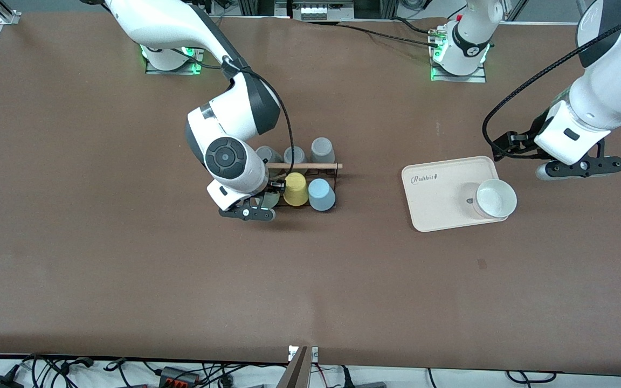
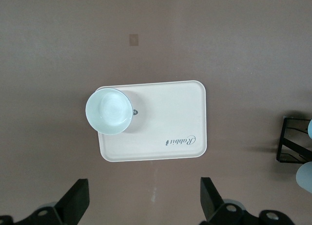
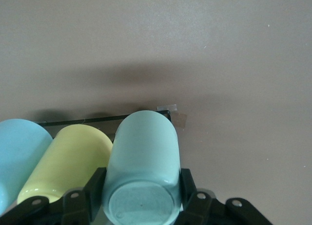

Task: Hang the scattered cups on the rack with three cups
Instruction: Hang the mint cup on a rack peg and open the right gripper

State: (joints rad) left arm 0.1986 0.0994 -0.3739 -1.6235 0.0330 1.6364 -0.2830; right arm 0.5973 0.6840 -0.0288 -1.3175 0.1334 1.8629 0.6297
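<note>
right hand [image 3: 141, 198] pinching mint cup [image 3: 144, 161] at rack [image 1: 328, 168] beside yellow cup [image 1: 295, 188]; next: seat, release. left hand [image 2: 144, 203] spread, waiting over table by tray [image 2: 175, 113].

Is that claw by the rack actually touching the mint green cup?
Touching. In the right wrist view, the right gripper has a finger pressed against each side of the mint green cup, with no gap showing.

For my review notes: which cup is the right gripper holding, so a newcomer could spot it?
Find the black wire rack mid-table. In its row nearer the front camera, the mint green cup sits beside the yellow cup. It alone is clamped by the right gripper.
</note>
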